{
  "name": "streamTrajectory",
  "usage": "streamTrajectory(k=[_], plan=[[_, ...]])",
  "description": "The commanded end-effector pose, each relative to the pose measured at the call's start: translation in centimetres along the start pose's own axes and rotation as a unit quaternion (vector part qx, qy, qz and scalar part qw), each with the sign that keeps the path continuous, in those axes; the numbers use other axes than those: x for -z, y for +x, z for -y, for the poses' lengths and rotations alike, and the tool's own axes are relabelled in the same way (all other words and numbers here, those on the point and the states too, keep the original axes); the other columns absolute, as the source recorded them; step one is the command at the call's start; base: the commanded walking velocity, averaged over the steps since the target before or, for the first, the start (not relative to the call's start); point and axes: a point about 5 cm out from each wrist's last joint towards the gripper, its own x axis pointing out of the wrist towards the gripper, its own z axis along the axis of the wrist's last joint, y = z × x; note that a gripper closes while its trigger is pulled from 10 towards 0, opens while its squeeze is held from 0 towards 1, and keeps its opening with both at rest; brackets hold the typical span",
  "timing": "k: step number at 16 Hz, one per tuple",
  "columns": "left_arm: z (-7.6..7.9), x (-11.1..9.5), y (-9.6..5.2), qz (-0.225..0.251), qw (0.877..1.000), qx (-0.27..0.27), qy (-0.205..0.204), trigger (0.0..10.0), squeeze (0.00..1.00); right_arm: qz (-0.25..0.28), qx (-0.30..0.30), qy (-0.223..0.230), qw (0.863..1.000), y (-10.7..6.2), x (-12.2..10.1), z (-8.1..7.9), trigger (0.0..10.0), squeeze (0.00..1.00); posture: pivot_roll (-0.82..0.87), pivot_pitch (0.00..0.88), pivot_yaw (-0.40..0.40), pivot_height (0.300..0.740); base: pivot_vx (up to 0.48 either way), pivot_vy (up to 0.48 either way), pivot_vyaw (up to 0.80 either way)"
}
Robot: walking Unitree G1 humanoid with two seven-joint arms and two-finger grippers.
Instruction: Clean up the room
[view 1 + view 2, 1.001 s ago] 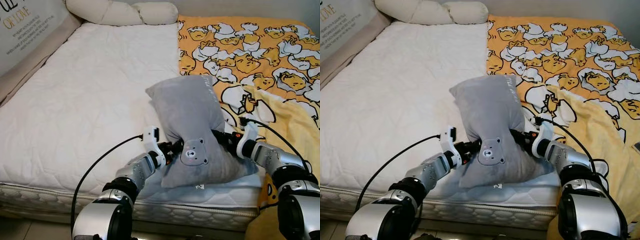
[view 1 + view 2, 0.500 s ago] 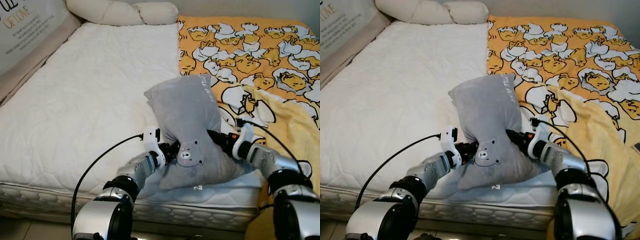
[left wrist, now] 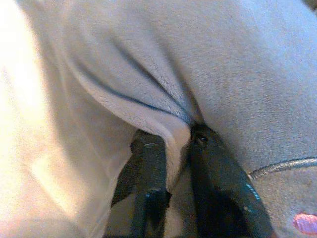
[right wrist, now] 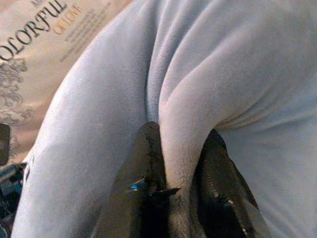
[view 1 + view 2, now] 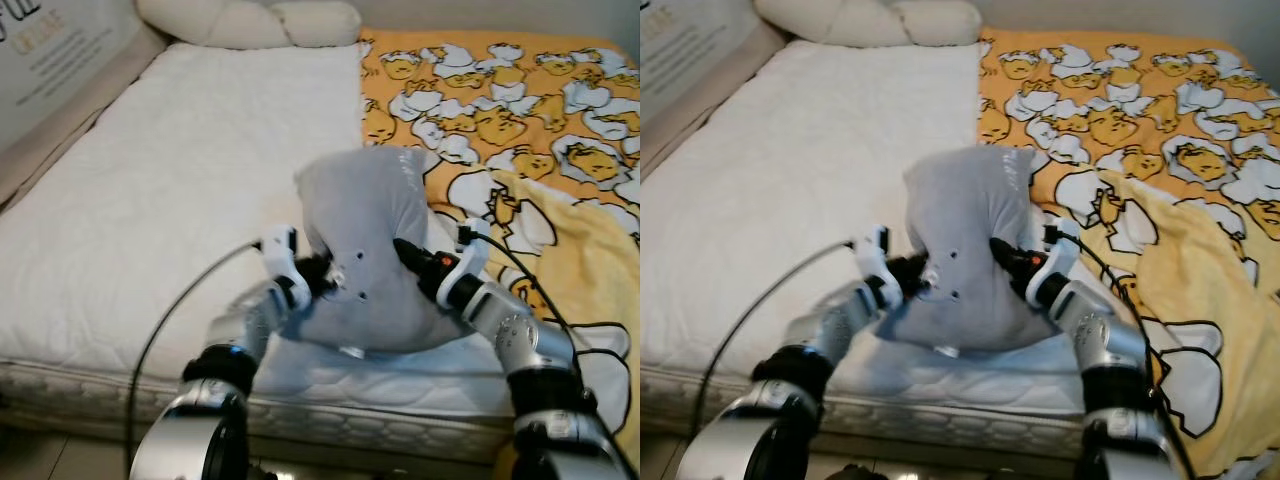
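Nearest to me, both silver arms reach forward over the bed's front edge, and I have the grey pillow (image 5: pixel 365 255) pinched between them near the foot of the white mattress (image 5: pixel 170 200). My left claw (image 5: pixel 318 274) bites the pillow's side at about nine o'clock; through the left wrist camera its two black fingers (image 3: pixel 148 168) are nearly closed, with a fold of grey plush squeezed between them. My right claw (image 5: pixel 408 256) grips the opposite side at about three o'clock, and the right wrist camera shows its fingers (image 4: pixel 146 163) clamped close on a thick ridge of the same fabric. The pillow is bunched, its lower edge touching the mattress, with a small embroidered face showing on the front, blurred. A black cable (image 5: pixel 190 300) loops from the left wrist across the quilted mattress. Off toward two o'clock lies a yellow blanket (image 5: pixel 520 110) printed with white and yellow cartoon figures, reaching to the bed's head. Farthest away, at twelve o'clock, cream pillows (image 5: pixel 250 20) rest against the headboard.
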Motion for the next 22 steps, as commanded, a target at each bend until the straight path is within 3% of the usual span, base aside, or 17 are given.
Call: streamTrajectory(k=[1, 4, 6, 7, 11, 15, 17, 18, 19, 20, 21, 22], plan=[[1.6, -1.8, 0.0, 0.031, 0.998, 0.027, 0.043, 0.0, 0.00, 0.007, -0.031, -0.004, 0.999, 0.7, -0.1, -2.1, 0.0, 0.00, -0.12, 0.000, 0.039, 0.740, 0.000, 0.000, 0.00], [1.0, -2.9, -2.4, 0.057, 0.993, -0.012, 0.101, 0.0, 0.00, 0.002, 0.034, 0.002, 0.999, -0.3, 0.7, -1.3, 0.0, 0.00, -0.11, 0.000, 0.038, 0.740, 0.000, 0.000, 0.00], [0.7, -2.3, -3.5, 0.054, 0.993, -0.048, 0.096, 0.0, 0.00, 0.023, 0.051, 0.017, 0.998, -0.7, 0.8, -1.4, 0.0, 0.00, -0.11, 0.000, 0.040, 0.740, 0.000, 0.000, 0.00], [1.0, -2.3, -3.8, 0.059, 0.994, -0.049, 0.080, 0.0, 0.00, 0.041, 0.047, 0.026, 0.998, -0.8, 0.8, -2.0, 0.0, 0.00, -0.10, 0.000, 0.036, 0.740, 0.000, 0.000, 0.00], [1.9, -2.6, -4.5, 0.066, 0.988, -0.053, 0.129, 0.0, 0.00, 0.032, 0.050, 0.026, 0.998, -1.3, 2.1, -2.9, 0.0, 0.00, -0.09, 0.000, 0.027, 0.740, 0.000, 0.000, 0.00], [1.4, -2.9, -5.1, 0.070, 0.988, -0.081, 0.116, 0.0, 0.00, 0.043, 0.056, 0.011, 0.997, -1.5, 2.1, -3.4, 0.0, 0.00, -0.10, 0.000, 0.035, 0.740, 0.000, 0.000, 0.00], [0.9, -2.8, -5.5, 0.050, 0.983, -0.104, 0.146, 0.0, 0.00, 0.062, 0.070, 0.004, 0.996, -1.6, 1.7, -3.3, 0.0, 0.00, -0.10, 0.000, 0.050, 0.740, 0.000, 0.000, 0.00], [1.4, -3.2, -5.8, 0.058, 0.982, -0.097, 0.150, 1.2, 0.00, 0.078, 0.076, -0.001, 0.994, -1.8, 1.3, -3.6, 0.0, 0.00, -0.11, 0.000, 0.057, 0.740, 0.000, 0.000, 0.00], [1.5, -3.4, -5.9, 0.062, 0.982, -0.095, 0.152, 3.4, 0.00, 0.088, 0.078, 0.000, 0.993, -1.9, 1.0, -3.7, 0.0, 0.00, -0.11, 0.000, 0.059, 0.740, 0.000, 0.000, 0.00], [1.7, -4.0, -6.0, 0.073, 0.979, -0.096, 0.167, 4.5, 0.00, 0.097, 0.081, -0.006, 0.992, -2.0, 0.8, -3.8, 0.0, 0.00, -0.11, 0.000, 0.065, 0.740, 0.000, 0.000, 0.00], [1.9, -4.7, -6.1, 0.093, 0.974, -0.100, 0.181, 4.9, 0.00, 0.095, 0.089, -0.007, 0.991, -2.1, 0.8, -3.8, 0.0, 0.00, -0.11, 0.000, 0.067, 0.740, 0.000, 0.000, 0.00], [2.8, -5.9, -6.4, 0.133, 0.972, -0.081, 0.176, 10.0, 0.00, 0.076, 0.092, -0.013, 0.993, -2.1, 1.3, -3.8, 0.0, 0.00, -0.12, 0.000, 0.073, 0.740, 0.000, 0.000, 0.00]])
